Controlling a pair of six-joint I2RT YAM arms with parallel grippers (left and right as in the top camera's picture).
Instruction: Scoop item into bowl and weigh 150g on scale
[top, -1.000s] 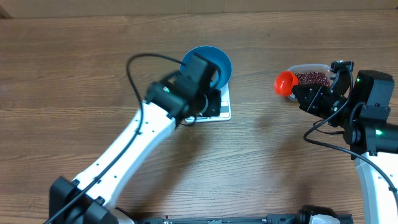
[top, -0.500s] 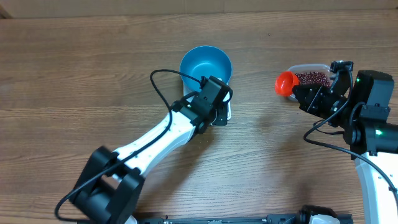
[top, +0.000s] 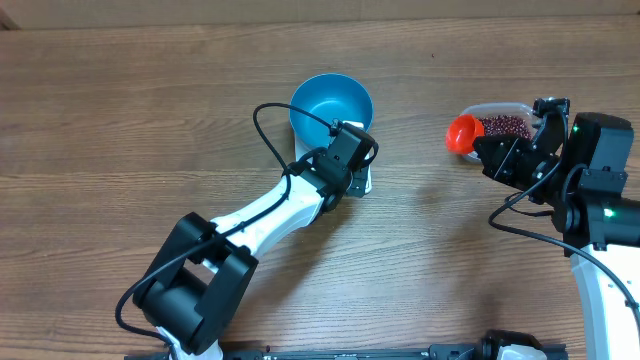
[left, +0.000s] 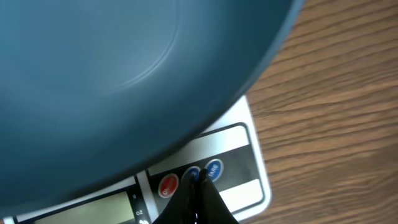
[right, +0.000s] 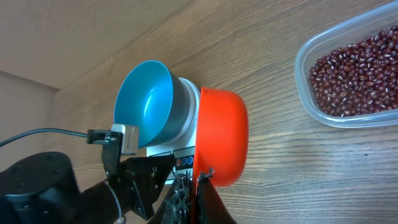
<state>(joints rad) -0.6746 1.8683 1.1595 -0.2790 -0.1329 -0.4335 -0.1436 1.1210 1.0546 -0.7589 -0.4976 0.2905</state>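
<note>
The blue bowl (top: 331, 103) stands on the white scale (top: 366, 181). In the left wrist view, the bowl (left: 124, 74) fills the top and the scale's front panel (left: 239, 180) shows below it. My left gripper (left: 198, 175) is shut, with its tips on a blue button beside the red one. It hides most of the scale from overhead (top: 345, 178). My right gripper (right: 194, 180) is shut on the red scoop (right: 221, 134), which hangs above the table left of the beans (right: 354, 71). From overhead the scoop (top: 460, 132) shows no beans inside.
The beans lie in a clear plastic tub (top: 503, 124) at the right, close to my right arm (top: 590, 170). My left arm (top: 260, 220) stretches diagonally from the near left edge to the scale. A black cable loops over it.
My left arm has swung down from over the bowl's near side, and its shut tips have come onto the scale's buttons. The right arm and scoop have stayed still.
</note>
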